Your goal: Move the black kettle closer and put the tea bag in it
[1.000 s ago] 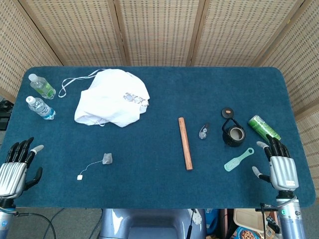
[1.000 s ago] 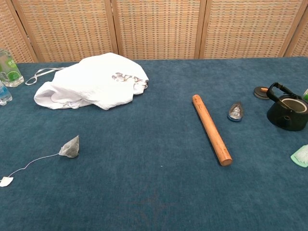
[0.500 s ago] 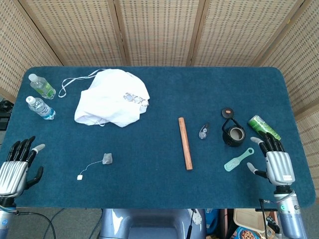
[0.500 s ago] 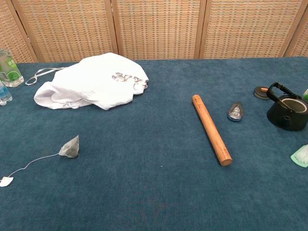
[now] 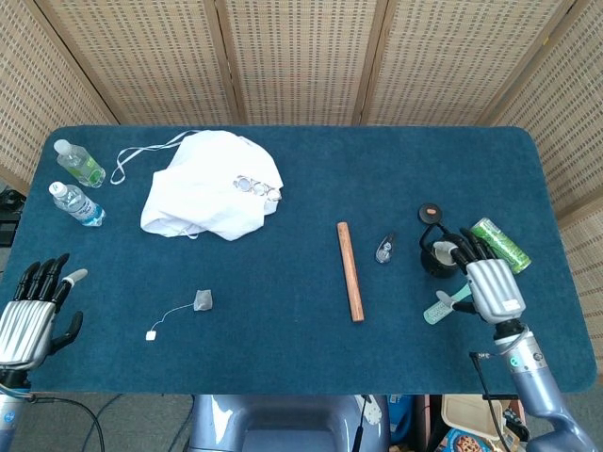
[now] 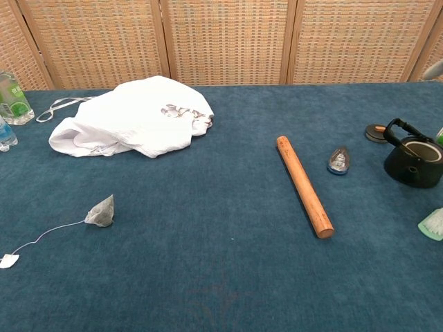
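Observation:
The black kettle (image 5: 435, 257) (image 6: 413, 161) stands lidless at the right of the blue table, handle up. My right hand (image 5: 486, 280) hovers just right of it with fingers (image 5: 465, 248) spread above its rim, holding nothing; whether they touch it I cannot tell. The tea bag (image 5: 203, 300) (image 6: 102, 211) lies far off at front left, its string trailing to a white tag (image 5: 151, 333) (image 6: 8, 261). My left hand (image 5: 28, 315) stays open at the table's front left corner. The chest view shows only a fingertip of my right hand.
A small round lid (image 5: 431, 213) lies behind the kettle, a green can (image 5: 500, 241) to its right, a mint brush (image 5: 441, 307) partly under my right hand. A wooden rod (image 5: 350, 270), a small clear object (image 5: 385, 249), a white cloth (image 5: 212, 184) and two bottles (image 5: 77, 162) lie further left.
My right hand has moved left and away from the table's edge, from beside the brush to right beside the kettle. The left hand has barely shifted. Nothing on the table has moved.

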Controlling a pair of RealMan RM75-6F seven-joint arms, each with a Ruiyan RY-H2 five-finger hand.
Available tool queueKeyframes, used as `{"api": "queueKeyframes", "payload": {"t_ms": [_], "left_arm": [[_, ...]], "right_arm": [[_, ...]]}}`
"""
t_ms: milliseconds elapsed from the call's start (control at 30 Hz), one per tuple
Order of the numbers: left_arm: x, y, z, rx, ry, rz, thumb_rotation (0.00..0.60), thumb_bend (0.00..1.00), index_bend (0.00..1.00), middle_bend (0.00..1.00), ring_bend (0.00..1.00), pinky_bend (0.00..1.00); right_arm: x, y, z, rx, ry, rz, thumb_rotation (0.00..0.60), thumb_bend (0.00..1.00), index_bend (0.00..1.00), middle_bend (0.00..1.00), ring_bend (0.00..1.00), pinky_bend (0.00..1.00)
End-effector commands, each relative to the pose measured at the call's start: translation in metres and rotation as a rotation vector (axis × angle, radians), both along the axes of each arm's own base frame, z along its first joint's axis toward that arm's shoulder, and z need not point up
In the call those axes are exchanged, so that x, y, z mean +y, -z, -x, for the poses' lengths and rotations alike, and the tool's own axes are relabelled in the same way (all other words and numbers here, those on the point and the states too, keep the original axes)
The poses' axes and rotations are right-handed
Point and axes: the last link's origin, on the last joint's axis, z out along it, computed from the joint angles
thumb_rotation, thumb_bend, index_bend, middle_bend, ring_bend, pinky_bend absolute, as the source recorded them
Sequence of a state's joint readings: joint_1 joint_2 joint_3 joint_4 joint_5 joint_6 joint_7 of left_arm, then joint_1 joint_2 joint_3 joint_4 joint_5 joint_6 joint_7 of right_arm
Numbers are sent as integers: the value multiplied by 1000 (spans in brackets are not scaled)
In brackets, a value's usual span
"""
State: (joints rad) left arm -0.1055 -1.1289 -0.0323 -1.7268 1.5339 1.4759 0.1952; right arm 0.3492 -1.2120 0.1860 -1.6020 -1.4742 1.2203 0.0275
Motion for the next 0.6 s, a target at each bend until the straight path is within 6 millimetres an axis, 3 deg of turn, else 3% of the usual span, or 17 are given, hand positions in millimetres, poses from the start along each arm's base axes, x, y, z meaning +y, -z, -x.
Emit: {"api": "queueKeyframes", "payload": {"t_ms": [33, 600], "left_arm": [[1, -1, 0, 2, -1, 0, 600, 470, 179, 25, 18, 0], [5, -4, 1, 7, -4, -8, 600, 470, 178, 25, 17, 0]], "right_arm": [[-16, -3, -11, 22, -36, -26, 600, 367, 251, 244, 93, 178], [-66, 13, -33, 141, -65, -188, 600, 367, 288, 254, 93, 162]]}}
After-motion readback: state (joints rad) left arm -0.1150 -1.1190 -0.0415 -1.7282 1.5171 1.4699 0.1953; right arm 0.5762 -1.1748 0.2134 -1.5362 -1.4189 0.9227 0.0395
